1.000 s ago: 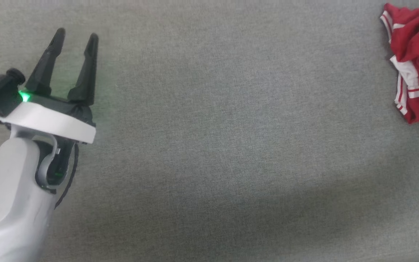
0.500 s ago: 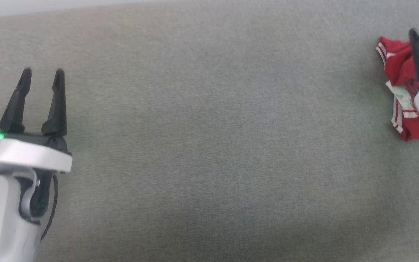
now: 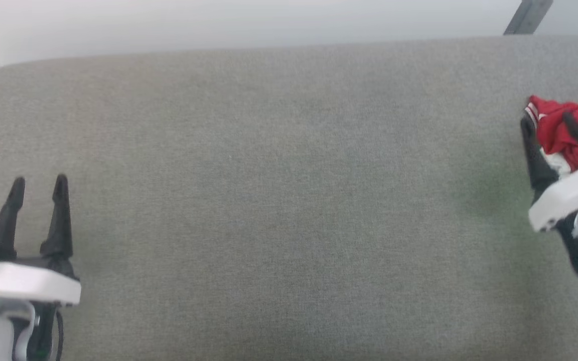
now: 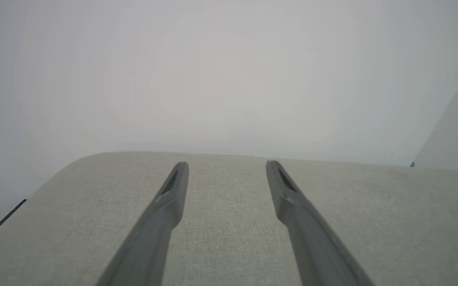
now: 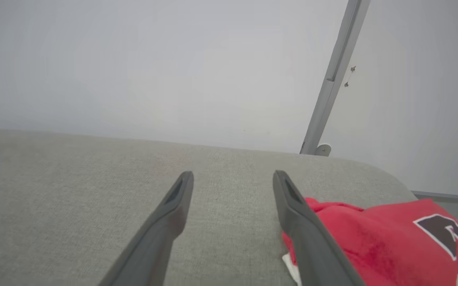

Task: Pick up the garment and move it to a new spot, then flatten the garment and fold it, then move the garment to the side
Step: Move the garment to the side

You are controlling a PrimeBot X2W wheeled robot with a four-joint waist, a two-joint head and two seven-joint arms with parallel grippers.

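Note:
The garment lies crumpled at the far right of the grey fabric surface: red cloth with white and striped trim. In the right wrist view the garment shows part of a black, white-outlined number. My right gripper hovers over its left edge, open, nothing between the fingers; in the right wrist view my right gripper has its right finger in front of the red cloth. My left gripper stands open at the lower left, far from the garment; the left wrist view shows my left gripper over bare fabric.
The grey surface ends at a rounded far edge with a pale wall behind. A grey metal post rises behind the far right corner. The left corner of the surface is rounded too.
The head camera has tilted up, so the far edge and wall now show. My right gripper has come into view at the right and now stands over the garment's left edge.

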